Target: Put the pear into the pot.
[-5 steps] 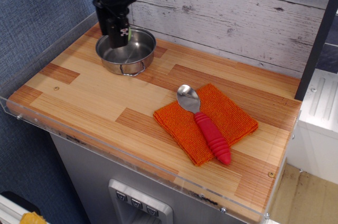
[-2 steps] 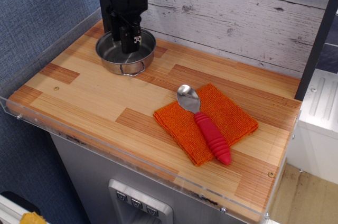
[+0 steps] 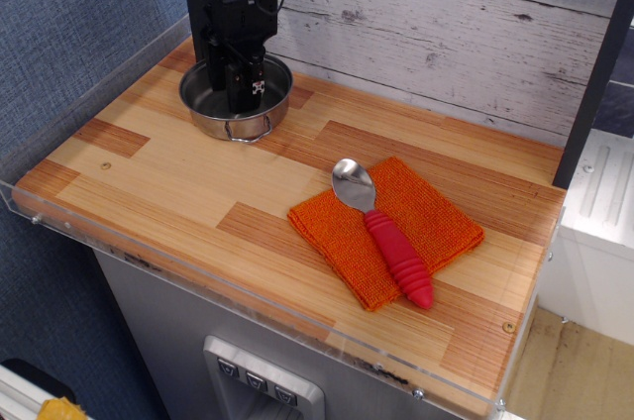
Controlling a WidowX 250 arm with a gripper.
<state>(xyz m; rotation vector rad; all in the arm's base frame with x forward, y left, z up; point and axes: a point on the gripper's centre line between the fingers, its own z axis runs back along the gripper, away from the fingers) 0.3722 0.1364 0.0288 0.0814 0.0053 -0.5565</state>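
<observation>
Hanging over the pot at the tabletop's far left, the tool reached down inside the rim. Fingers looked close together, but I couldn't tell if they held anything. Pear wasn't visible anywhere; my guess was it sat hidden between the fingers or behind them in the pot, so its position relative to the tool was unclear. Judged as a small, light, smooth, rigid piece: slippery, best pinched across the round base, not the tapered top. To the right, a spoon lay on an orange cloth, well apart from the pot.
</observation>
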